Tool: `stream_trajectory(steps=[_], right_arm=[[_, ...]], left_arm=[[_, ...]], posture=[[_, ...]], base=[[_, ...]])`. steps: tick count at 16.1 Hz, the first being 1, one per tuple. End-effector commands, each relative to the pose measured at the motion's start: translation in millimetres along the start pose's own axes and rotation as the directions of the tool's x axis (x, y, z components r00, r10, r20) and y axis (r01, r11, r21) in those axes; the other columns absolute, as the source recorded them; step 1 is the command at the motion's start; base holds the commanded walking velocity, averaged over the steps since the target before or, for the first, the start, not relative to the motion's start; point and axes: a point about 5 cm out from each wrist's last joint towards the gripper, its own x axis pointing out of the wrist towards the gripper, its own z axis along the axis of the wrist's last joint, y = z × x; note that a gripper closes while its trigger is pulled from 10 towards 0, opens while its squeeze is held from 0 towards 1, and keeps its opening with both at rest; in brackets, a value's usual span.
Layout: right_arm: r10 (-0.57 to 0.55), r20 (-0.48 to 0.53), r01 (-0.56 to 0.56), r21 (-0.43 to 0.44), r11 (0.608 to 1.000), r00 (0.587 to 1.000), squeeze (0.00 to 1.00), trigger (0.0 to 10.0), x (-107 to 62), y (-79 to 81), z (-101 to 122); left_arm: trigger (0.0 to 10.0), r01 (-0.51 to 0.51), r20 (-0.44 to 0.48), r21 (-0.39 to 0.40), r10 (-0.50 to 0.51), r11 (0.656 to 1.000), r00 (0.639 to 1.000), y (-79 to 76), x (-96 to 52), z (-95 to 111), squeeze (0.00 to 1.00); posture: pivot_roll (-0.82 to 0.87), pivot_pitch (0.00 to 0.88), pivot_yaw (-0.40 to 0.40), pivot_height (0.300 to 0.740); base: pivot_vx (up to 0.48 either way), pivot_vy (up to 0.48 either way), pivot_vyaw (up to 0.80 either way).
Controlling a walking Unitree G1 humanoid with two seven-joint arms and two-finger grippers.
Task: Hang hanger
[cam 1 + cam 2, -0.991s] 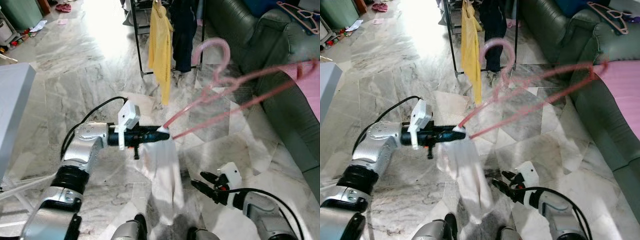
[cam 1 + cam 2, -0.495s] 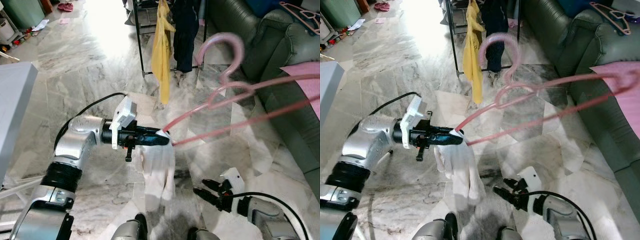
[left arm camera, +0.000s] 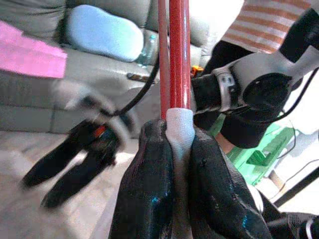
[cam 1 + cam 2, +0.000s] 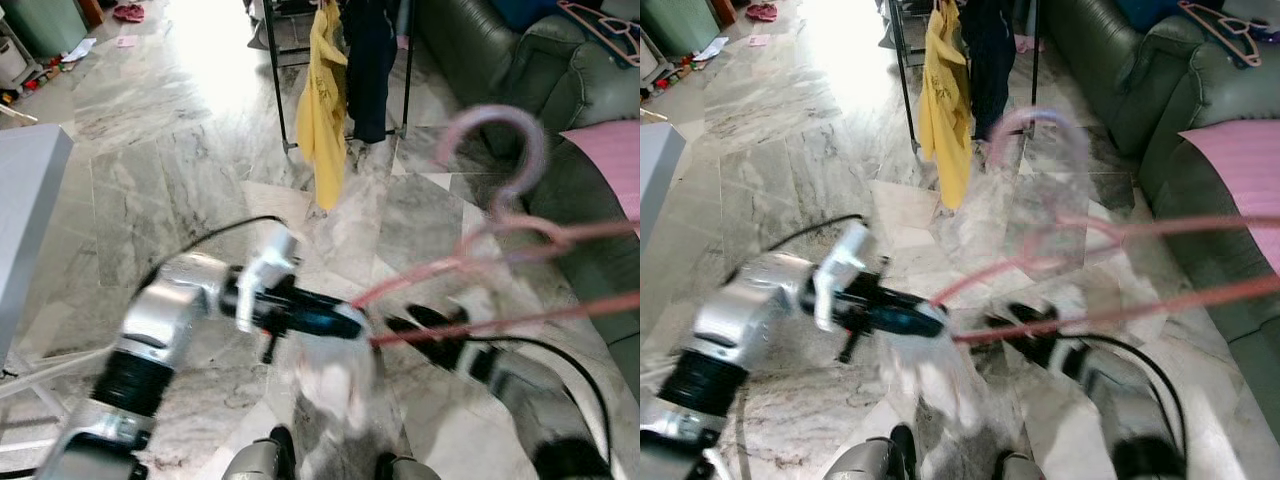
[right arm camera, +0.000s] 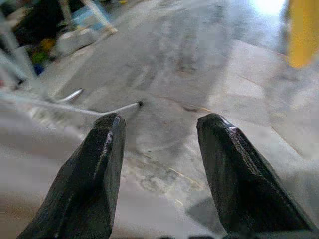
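A pink hanger (image 4: pixel 500 240) sticks out to the right, its hook (image 4: pixel 497 150) raised, with a white cloth (image 4: pixel 335 380) hanging from its near end. My left gripper (image 4: pixel 345 325) is shut on that near end; the left wrist view shows the black fingers (image 3: pixel 149 189) clamped around the red wire (image 3: pixel 177 55). My right gripper (image 4: pixel 420 325) is open, blurred, just right of the left one and under the hanger's bars; its fingers (image 5: pixel 94 179) are spread with nothing between them. A black clothes rack (image 4: pixel 280 90) with a yellow garment (image 4: pixel 322 100) and a dark one (image 4: pixel 368 60) stands ahead.
A green sofa (image 4: pixel 500 60) runs along the right, with a pink cloth (image 4: pixel 610 150) and another pink hanger (image 4: pixel 600 20) on it. A grey table edge (image 4: pixel 25 200) is on the left. Marble floor (image 4: pixel 170 130) lies between me and the rack.
The right arm has moved up slightly. The hanger has swung rightward and the left gripper has shifted right. The view is now blurred.
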Motion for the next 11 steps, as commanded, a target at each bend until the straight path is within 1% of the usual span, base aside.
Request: stream_trajectory(steps=[1, 3, 4, 5, 6, 8, 9, 10, 11], right_arm=[[0.075, -0.064, -0.075, 0.005, 0.997, 0.995, 0.0, 10.0, 1.2, 7.3, -9], [0.136, -0.11, -0.136, 0.007, 0.991, 0.985, 0.0, 10.0, -2.1, 11.5, -14], [0.164, -0.14, -0.163, 0.018, 0.986, 0.977, 0.0, 10.0, -7.0, 12.3, -19], [0.2, -0.211, -0.199, 0.026, 0.98, 0.957, 0.0, 10.0, -17.9, 11.1, -27], [0.192, -0.258, -0.198, 0.002, 0.98, 0.947, 0.0, 10.0, -24.4, 7.7, -32], [0.144, -0.305, -0.161, -0.03, 0.987, 0.942, 0.0, 10.0, -31.7, -0.2, -34], [0.1, -0.401, -0.15, -0.095, 0.984, 0.91, 0.0, 10.0, -46.0, -8.7, -40], [0.1, -0.423, -0.156, -0.102, 0.982, 0.901, 0.0, 10.0, -50.8, -10.0, -41], [0.111, -0.419, -0.162, -0.088, 0.983, 0.901, 0.0, 10.0, -52.5, -10.0, -41]], left_arm=[[10.0, 0.026, 0.001, 0.043, -0.026, 0.999, 1.0, -1.6, 4.2, 10, 0.0], [10.0, 0.031, 0.003, 0.057, -0.032, 0.998, 0.999, -0.6, 6.4, 15, 0.0], [10.0, 0.032, 0.004, 0.071, -0.032, 0.997, 0.999, 0.0, 6.5, 19, 0.0], [10.0, 0.033, 0.001, 0.081, -0.033, 0.996, 0.999, -0.3, 5.9, 23, 0.0], [10.0, 0.033, -0.002, 0.083, -0.033, 0.996, 0.999, -0.7, 5.2, 24, 0.0], [10.0, 0.038, -0.012, 0.085, -0.037, 0.996, 0.999, -2.4, 3.2, 25, 0.0], [10.0, 0.044, -0.019, 0.084, -0.042, 0.996, 0.999, -3.5, 1.3, 26, 0.0], [10.0, 0.044, -0.022, 0.088, -0.042, 0.995, 0.999, -3.7, 1.2, 27, 0.0], [10.0, 0.052, -0.024, 0.09, -0.051, 0.995, 0.998, -4.8, 2.2, 28, 0.0]], posture=[[-0.04, 0.208, 0.05, 0.74], [-0.03, 0.211, 0.043, 0.74], [-0.03, 0.211, 0.043, 0.74], [-0.03, 0.211, 0.043, 0.74], [-0.03, 0.211, 0.043, 0.74], [-0.02, 0.216, 0.053, 0.74], [-0.02, 0.217, 0.058, 0.74], [-0.02, 0.217, 0.059, 0.74], [-0.02, 0.219, 0.064, 0.74]], base=[[0.0, 0.0, 0.0], [0.0, 0.0, 0.0], [0.0, 0.0, 0.0], [0.0, 0.0, 0.0], [0.0, 0.0, 0.0], [0.0, 0.0, 0.0], [0.0, 0.0, 0.0], [0.0, 0.0, 0.0], [0.0, 0.0, 0.0]])
